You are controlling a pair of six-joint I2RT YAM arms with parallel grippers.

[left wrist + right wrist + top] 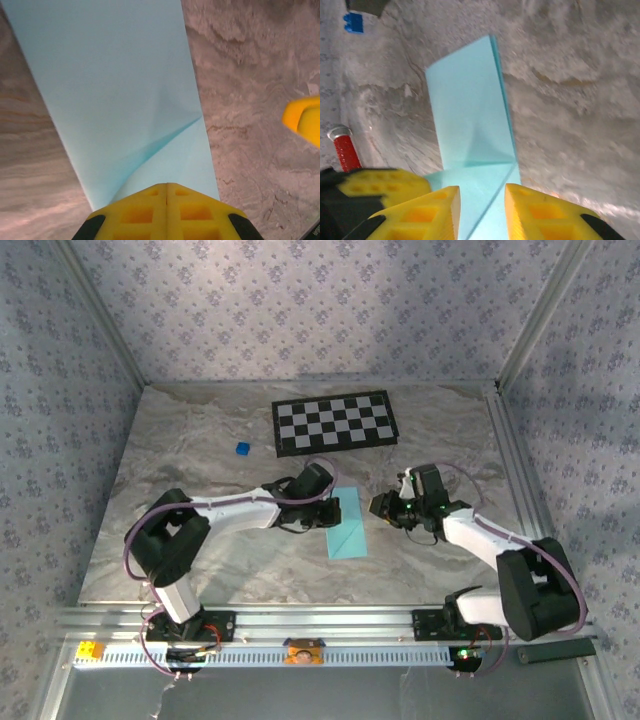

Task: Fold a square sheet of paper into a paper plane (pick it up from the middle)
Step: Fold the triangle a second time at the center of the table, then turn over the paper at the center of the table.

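The square sheet of paper (pixel 348 525) lies on the marble table, folded into a long narrow light-blue strip with slanted creases, not a pointed paper plane. My left gripper (pixel 327 511) is at its left edge. In the left wrist view its yellow jaws (pixel 166 186) are shut tight with the tips on the paper (pixel 115 90); whether they pinch a layer I cannot tell. My right gripper (pixel 379 505) is at the strip's right edge. In the right wrist view it (pixel 482 190) stands open above the paper (pixel 470 110), which shows flat in the gap.
A black-and-white checkerboard (pixel 335 422) lies at the back of the table. A tiny dark-blue cube (pixel 242 448) sits left of it, also in the right wrist view (pixel 353 23). Metal rails run along the right edge (pixel 520 475) and the front.
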